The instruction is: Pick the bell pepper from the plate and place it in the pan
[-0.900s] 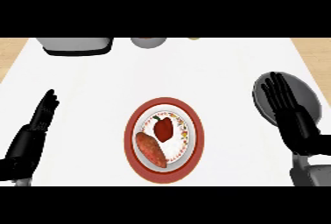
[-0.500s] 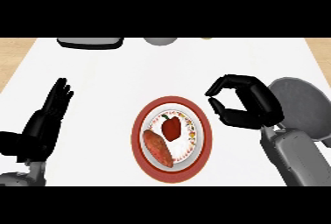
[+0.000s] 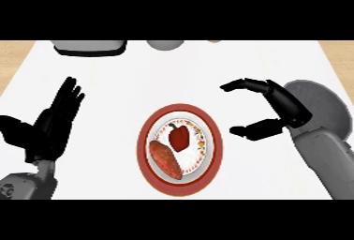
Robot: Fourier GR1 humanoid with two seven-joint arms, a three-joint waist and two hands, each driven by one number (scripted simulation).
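Note:
A red bell pepper lies on a red-rimmed plate in the middle of the white counter, beside a brown sweet potato. My right hand hovers just right of the plate, fingers and thumb spread wide in a C shape facing the pepper, holding nothing. The grey pan lies at the right edge, partly hidden behind that hand and forearm. My left hand rests open at the left with fingers up.
A grey appliance and a grey rounded object stand along the counter's far edge. Bare white counter surrounds the plate. Wooden floor shows past the counter's left and right corners.
My right hand has opened from a curled pinch into a wide C and shifted slightly right and up beside the plate. The view has moved a little; pepper and plate stay put.

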